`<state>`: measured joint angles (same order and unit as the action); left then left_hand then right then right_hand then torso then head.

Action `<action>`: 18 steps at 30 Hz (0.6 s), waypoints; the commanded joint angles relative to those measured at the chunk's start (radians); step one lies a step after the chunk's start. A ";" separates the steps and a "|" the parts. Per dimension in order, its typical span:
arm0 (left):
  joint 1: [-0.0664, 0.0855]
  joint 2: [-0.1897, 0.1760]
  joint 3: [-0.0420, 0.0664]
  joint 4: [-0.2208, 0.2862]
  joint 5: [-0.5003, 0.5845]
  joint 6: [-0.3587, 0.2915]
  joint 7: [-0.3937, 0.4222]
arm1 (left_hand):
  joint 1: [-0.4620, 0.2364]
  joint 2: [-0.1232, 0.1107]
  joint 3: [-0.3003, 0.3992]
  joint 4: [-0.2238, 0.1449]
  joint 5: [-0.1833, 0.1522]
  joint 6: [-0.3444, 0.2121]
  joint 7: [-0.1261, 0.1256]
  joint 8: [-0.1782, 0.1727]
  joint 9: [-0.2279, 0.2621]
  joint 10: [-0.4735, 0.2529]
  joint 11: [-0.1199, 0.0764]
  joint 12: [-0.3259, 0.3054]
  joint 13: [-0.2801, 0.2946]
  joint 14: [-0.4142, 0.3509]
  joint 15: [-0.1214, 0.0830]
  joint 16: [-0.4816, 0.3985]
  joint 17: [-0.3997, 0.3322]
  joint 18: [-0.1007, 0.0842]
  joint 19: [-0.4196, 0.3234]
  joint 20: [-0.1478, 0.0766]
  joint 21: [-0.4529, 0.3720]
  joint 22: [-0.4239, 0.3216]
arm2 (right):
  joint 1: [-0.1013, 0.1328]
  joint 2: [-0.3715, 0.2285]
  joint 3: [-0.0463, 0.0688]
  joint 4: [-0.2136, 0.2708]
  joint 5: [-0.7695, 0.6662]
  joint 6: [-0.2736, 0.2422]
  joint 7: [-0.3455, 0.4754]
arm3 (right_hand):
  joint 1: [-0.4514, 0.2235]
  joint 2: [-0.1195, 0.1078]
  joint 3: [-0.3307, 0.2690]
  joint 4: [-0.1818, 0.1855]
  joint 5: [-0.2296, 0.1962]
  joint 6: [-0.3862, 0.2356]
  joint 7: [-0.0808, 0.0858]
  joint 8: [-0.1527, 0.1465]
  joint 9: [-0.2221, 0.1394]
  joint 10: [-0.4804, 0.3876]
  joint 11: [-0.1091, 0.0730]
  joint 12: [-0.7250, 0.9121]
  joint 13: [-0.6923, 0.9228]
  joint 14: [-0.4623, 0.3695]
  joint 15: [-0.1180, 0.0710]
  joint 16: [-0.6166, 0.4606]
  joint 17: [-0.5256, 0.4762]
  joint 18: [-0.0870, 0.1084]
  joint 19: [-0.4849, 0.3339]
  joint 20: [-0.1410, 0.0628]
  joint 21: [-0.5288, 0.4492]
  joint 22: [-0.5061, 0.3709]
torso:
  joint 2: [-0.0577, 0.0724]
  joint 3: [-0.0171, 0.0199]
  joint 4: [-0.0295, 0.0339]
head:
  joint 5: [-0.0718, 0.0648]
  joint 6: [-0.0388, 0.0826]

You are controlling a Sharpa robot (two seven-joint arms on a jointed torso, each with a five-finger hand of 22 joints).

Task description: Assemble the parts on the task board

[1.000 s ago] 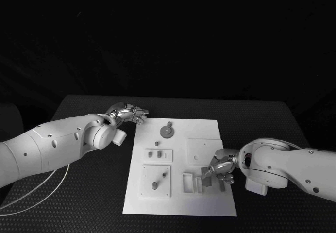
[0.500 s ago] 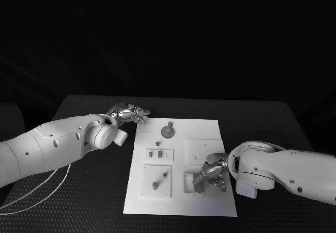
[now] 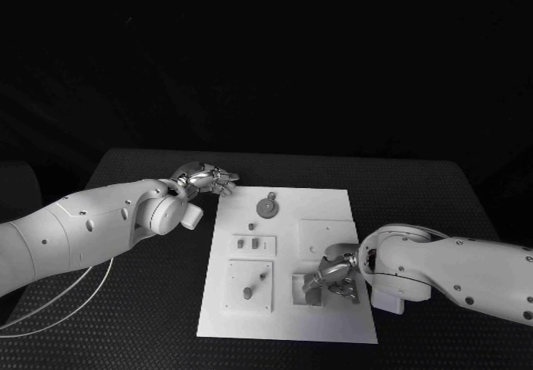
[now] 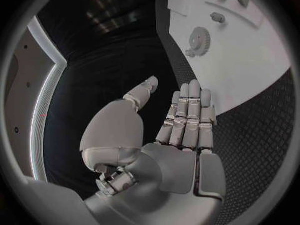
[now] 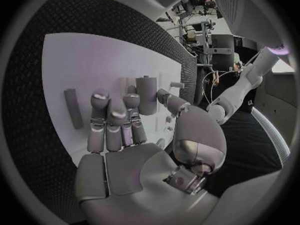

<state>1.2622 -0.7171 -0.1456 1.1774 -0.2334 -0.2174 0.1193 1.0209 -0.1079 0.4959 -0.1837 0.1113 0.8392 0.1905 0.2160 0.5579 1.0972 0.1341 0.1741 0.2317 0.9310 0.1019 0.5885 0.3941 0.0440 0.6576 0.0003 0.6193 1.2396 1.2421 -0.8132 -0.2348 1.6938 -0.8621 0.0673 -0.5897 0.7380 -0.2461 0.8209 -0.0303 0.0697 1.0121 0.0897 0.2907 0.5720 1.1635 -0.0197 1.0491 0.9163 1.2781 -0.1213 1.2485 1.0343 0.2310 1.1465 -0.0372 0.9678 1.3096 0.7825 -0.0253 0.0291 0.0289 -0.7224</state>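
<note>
The white task board (image 3: 291,320) lies mid-table. A grey gear (image 3: 266,206) sits near its far edge, also in the left wrist view (image 4: 199,36). My right hand (image 3: 333,277) hovers over the board's near right part, beside a white slotted holder (image 3: 300,289). In the right wrist view an upright grey peg (image 5: 147,95) stands between the thumb and fingertips (image 5: 130,103) of my right hand (image 5: 125,135), apparently pinched. A flat grey bar (image 5: 73,108) lies on the board beyond the fingers. My left hand (image 3: 206,179) hangs off the board's far left corner, its fingers (image 4: 187,115) straight and empty.
A small peg (image 3: 253,227) stands below the gear. Two white plates (image 3: 253,244) (image 3: 248,287) with small grey pieces occupy the board's left side, and a square recess (image 3: 326,233) its right. White cables (image 3: 78,297) trail over the black table at the left.
My right hand has moved left from the board's right edge to the slotted holder, carrying the peg. The left hand has stayed put.
</note>
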 commanded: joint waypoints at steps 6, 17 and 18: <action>0.000 0.000 0.000 0.003 0.004 0.016 0.004 | -0.004 -0.002 0.003 0.006 -0.004 -0.009 0.000 0.004 -0.001 -0.008 0.000 0.006 -0.001 0.006 -0.001 -0.005 0.002 0.011 0.008 0.000 -0.004 0.001 | -0.007 0.015 -0.002 -0.004 -0.017 0.004 0.009 | -0.015 -0.006 0.000 0.010 -0.013 0.004 0.002 -0.007 -0.002 0.004 -0.001 -0.005 0.002 0.006 -0.004 -0.005 0.004 0.031 -0.003 0.005 0.004 0.009 | 0.000 0.0005 -0.0011 | 0.003 0.000; 0.000 -0.001 0.000 0.004 0.004 0.017 0.002 | -0.005 -0.002 0.003 0.007 -0.004 -0.009 0.000 0.004 -0.001 -0.008 0.000 0.006 -0.001 0.006 -0.001 -0.006 0.004 0.011 0.008 0.000 -0.004 0.002 | -0.010 0.020 -0.002 -0.001 -0.020 0.006 0.019 | -0.044 -0.039 -0.017 0.031 -0.021 0.003 0.001 -0.009 0.000 0.003 -0.001 -0.007 0.004 0.006 -0.005 -0.010 0.011 0.031 -0.003 0.003 0.004 0.008 | 0.000 0.0002 -0.0008 | 0.006 -0.002; 0.000 -0.001 0.000 0.004 0.004 0.017 0.002 | -0.005 -0.002 0.003 0.007 -0.004 -0.009 0.000 0.004 -0.001 -0.008 0.000 0.006 -0.001 0.006 -0.001 -0.006 0.004 0.011 0.008 0.000 -0.004 0.002 | -0.010 0.020 -0.002 0.000 -0.021 0.006 0.020 | -0.047 -0.040 -0.019 0.032 -0.021 0.002 0.001 -0.009 0.001 0.003 -0.001 -0.007 0.004 0.006 -0.005 -0.011 0.012 0.031 -0.003 0.003 0.004 0.008 | 0.000 0.0004 -0.0008 | 0.007 -0.003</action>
<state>1.2622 -0.7189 -0.1456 1.1782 -0.2333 -0.2152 0.1178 1.0209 -0.1079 0.4987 -0.1810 0.1113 0.8393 0.1906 0.2160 0.5580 1.0972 0.1341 0.1741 0.2318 0.9310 0.1019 0.5885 0.3969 0.0440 0.6577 0.0003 0.6193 1.2403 1.2399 -0.8028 -0.2336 1.6877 -0.8775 0.0669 -0.5932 0.6979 -0.2864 0.8031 -0.0012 0.0543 1.0171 0.0850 0.2862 0.5717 1.1652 -0.0180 1.0490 0.9190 1.2849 -0.1178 1.2428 1.0450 0.2311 1.1482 -0.0354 0.9678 1.3096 0.7820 -0.0248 0.0282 0.0346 -0.7245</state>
